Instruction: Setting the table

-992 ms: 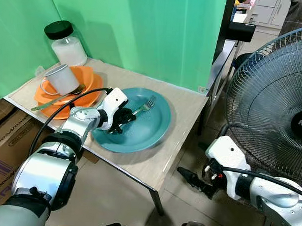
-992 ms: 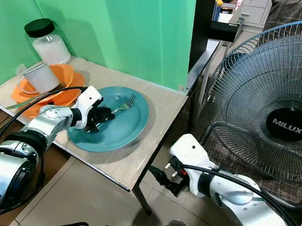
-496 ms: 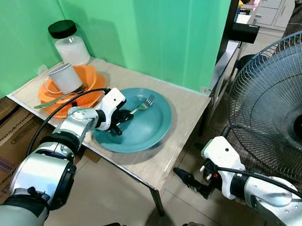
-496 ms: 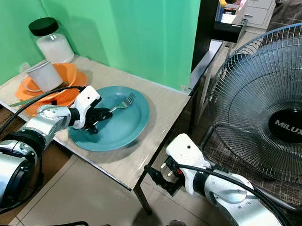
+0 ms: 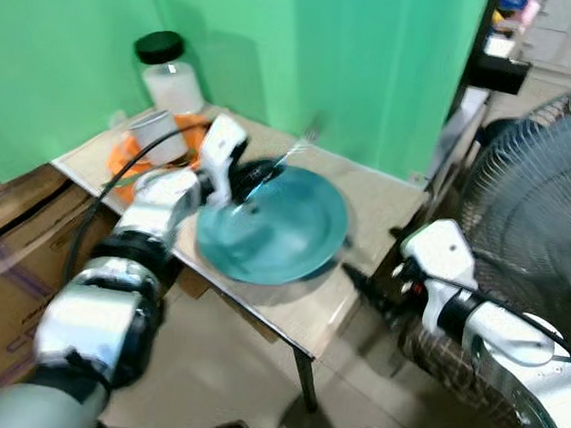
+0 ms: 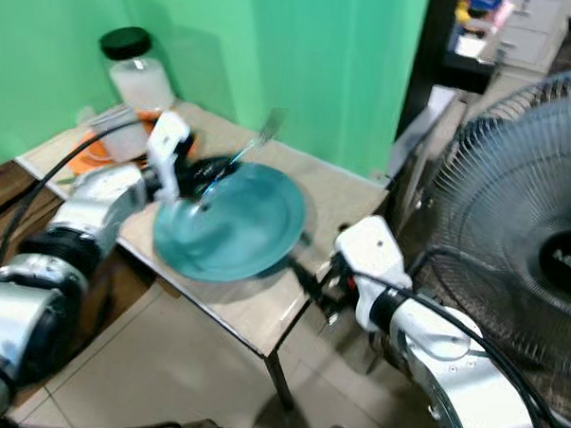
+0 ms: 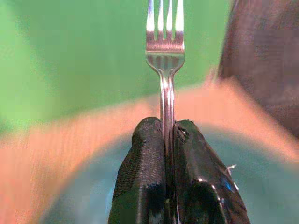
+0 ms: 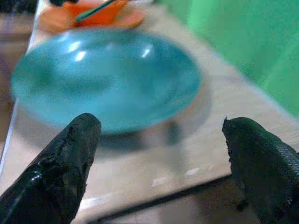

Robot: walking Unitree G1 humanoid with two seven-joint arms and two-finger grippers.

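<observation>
The head views are blurred. My left gripper (image 5: 252,177) is shut on a silver fork (image 5: 293,153) and holds it above the far left part of the teal plate (image 5: 285,233), tines pointing up toward the green wall. In the left wrist view the fork (image 7: 164,51) stands straight out from between the black fingers (image 7: 145,158). My right gripper (image 5: 363,286) is open and empty, low beside the table's near right edge. Its wrist view looks across the table at the teal plate (image 8: 103,79) between the two spread fingers (image 8: 70,154).
Orange plates (image 5: 127,155) with a white cup (image 5: 155,131) and a utensil sit at the table's far left, and a black-lidded jar (image 5: 169,69) stands behind them. A large fan (image 5: 541,216) stands at the right. A cardboard box (image 5: 19,240) lies left of the wooden table (image 5: 386,195).
My left gripper has lifted the fork off the teal plate, tines now raised. The camera has shifted, and my right gripper has come up closer to the table's edge.
</observation>
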